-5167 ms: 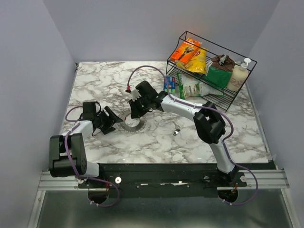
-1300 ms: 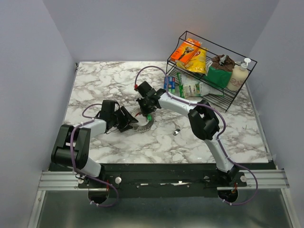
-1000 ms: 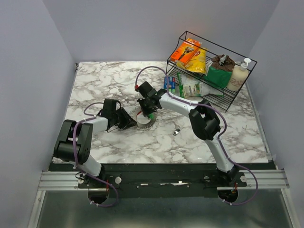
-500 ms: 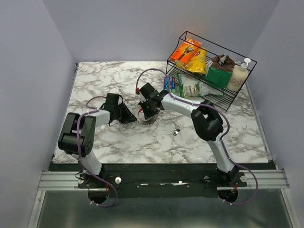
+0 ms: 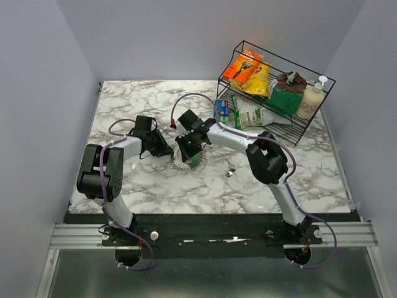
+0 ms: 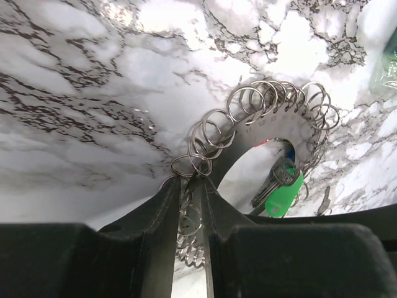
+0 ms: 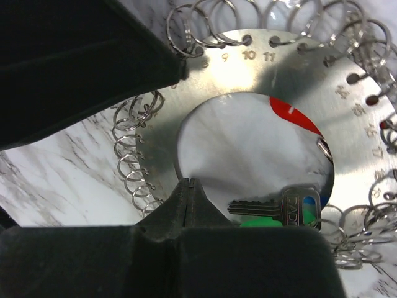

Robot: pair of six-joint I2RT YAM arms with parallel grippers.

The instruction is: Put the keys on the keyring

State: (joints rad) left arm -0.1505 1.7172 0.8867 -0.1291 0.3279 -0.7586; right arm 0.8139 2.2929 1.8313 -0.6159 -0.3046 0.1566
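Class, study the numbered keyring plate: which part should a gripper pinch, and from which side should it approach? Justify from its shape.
Pinch the flat band of the keyring plate at its bare inner edge, coming through the central hole. The outer rim is crowded with loose split rings that would likely slip; the right gripper is at the inner edge.

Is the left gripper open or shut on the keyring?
Slightly open: the left gripper is at the keyring's looped rim, fingers nearly touching.
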